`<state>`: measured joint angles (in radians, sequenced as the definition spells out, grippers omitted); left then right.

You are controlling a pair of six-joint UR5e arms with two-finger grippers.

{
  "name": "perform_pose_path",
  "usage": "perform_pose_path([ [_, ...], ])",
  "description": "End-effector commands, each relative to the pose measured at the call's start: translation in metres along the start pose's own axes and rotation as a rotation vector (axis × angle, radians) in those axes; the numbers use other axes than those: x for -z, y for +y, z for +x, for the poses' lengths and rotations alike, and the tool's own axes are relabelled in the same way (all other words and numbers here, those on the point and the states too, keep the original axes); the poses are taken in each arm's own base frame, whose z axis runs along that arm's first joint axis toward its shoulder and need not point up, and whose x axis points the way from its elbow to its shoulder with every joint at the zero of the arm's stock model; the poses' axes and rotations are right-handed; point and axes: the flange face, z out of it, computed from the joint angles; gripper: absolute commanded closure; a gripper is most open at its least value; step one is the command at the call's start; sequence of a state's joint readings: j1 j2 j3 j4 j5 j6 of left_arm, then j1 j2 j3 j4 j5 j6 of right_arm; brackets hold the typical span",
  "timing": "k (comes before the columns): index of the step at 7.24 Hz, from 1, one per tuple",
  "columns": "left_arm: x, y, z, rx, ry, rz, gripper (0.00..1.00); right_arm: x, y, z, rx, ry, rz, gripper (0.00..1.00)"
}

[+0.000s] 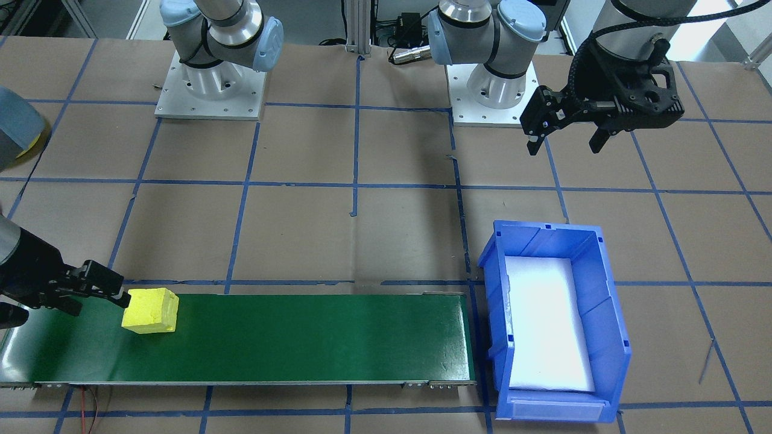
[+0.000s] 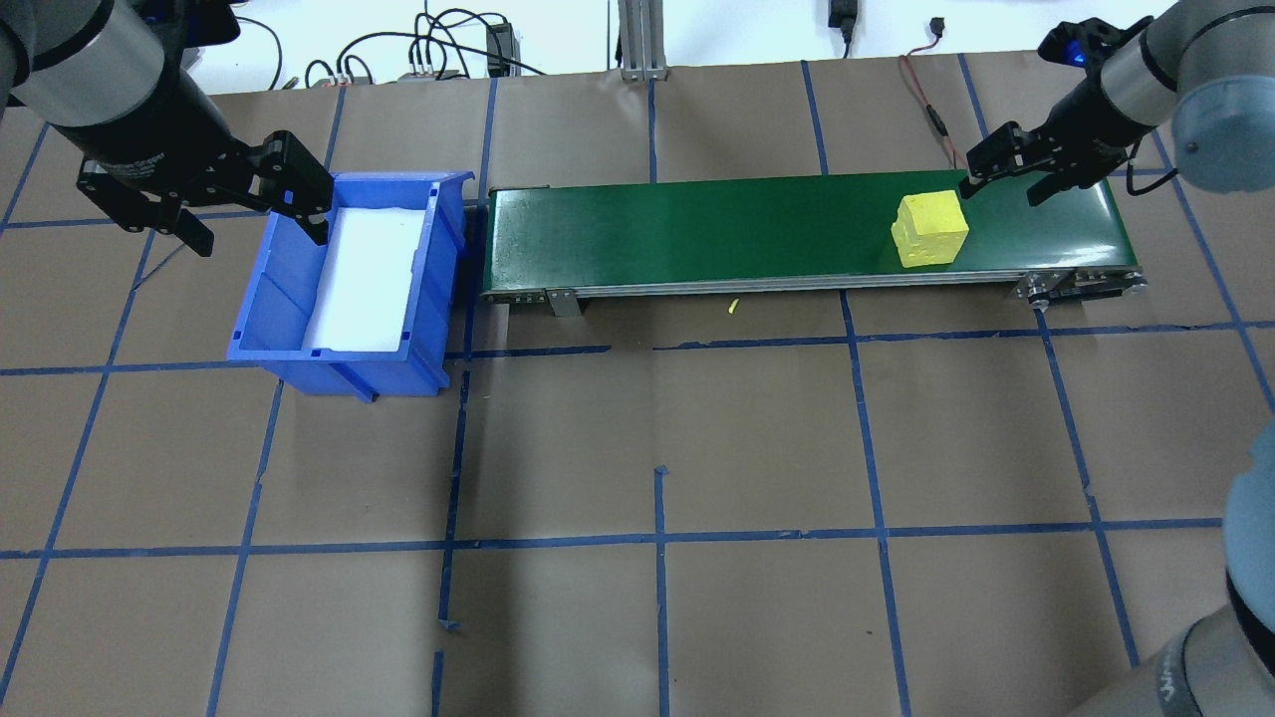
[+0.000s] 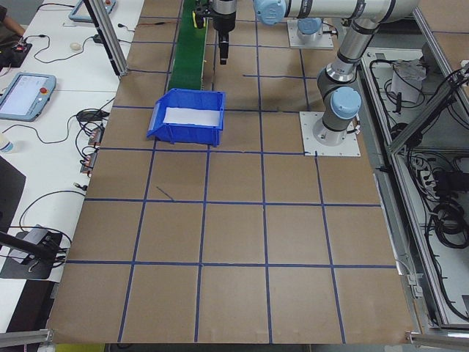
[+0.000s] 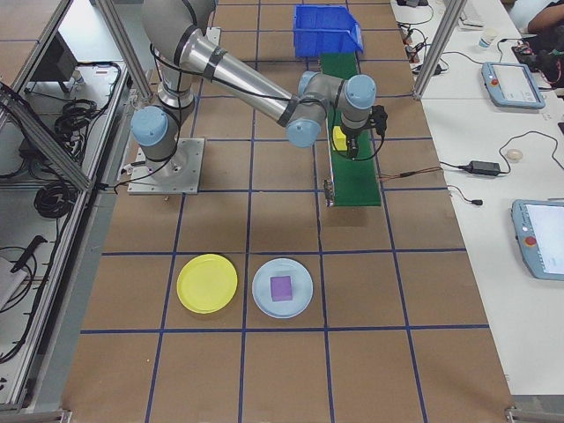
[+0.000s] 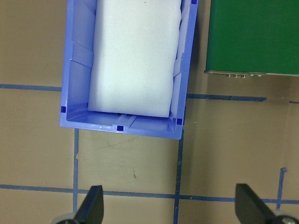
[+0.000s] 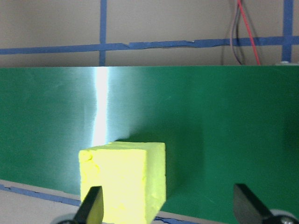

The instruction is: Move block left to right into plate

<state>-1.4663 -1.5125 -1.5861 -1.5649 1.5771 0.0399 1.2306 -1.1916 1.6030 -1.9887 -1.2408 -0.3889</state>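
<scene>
The yellow block (image 1: 151,310) rests on the green conveyor belt (image 1: 301,337), near the belt end on the robot's right. The right tool (image 2: 1004,177) is released, its jaws spread apart, and hangs just beside the block without gripping it. The left tool (image 2: 234,204) is also released and empty; it hangs over the edge of the blue bin (image 2: 269,299), which stands at the opposite belt end. The yellow plate (image 4: 207,283) lies on the surface, well apart from the belt, beside a pale blue plate (image 4: 283,287) carrying a purple block (image 4: 281,287).
</scene>
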Motion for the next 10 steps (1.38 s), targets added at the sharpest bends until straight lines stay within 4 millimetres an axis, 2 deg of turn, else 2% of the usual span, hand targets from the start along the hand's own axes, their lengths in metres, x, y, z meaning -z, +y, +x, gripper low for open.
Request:
perform_pose_path([
  [1,0.001,0.000,0.000,0.000,0.000,0.002,0.00,-0.021,0.000,-0.017,0.058,-0.032,-0.021,0.04],
  [2,0.000,0.000,0.000,0.000,0.000,-0.001,0.00,-0.041,-0.002,-0.006,0.092,-0.018,-0.052,0.04],
  [4,0.000,0.000,0.000,0.000,0.000,0.000,0.00,-0.062,0.001,0.013,0.100,0.086,-0.112,0.07],
  [5,0.000,0.000,0.000,0.000,0.000,-0.001,0.00,-0.062,0.000,0.016,0.099,0.093,-0.112,0.14],
  [6,0.000,0.000,0.000,0.000,-0.001,0.000,0.00,-0.048,-0.008,0.018,0.101,0.131,-0.094,0.39],
  [7,0.000,0.000,0.000,0.001,-0.001,0.000,0.00,-0.027,-0.020,0.025,0.106,0.177,-0.069,0.53],
  [8,0.000,0.000,0.000,0.001,-0.001,-0.001,0.00,-0.007,-0.016,0.056,0.133,0.227,-0.071,0.57],
  [9,0.000,0.000,0.000,0.001,-0.001,0.000,0.00,0.014,0.001,0.117,0.193,0.263,-0.094,0.58],
  [10,0.000,0.000,0.000,0.001,-0.001,0.000,0.00,0.032,0.039,0.194,0.225,0.279,-0.153,0.57],
])
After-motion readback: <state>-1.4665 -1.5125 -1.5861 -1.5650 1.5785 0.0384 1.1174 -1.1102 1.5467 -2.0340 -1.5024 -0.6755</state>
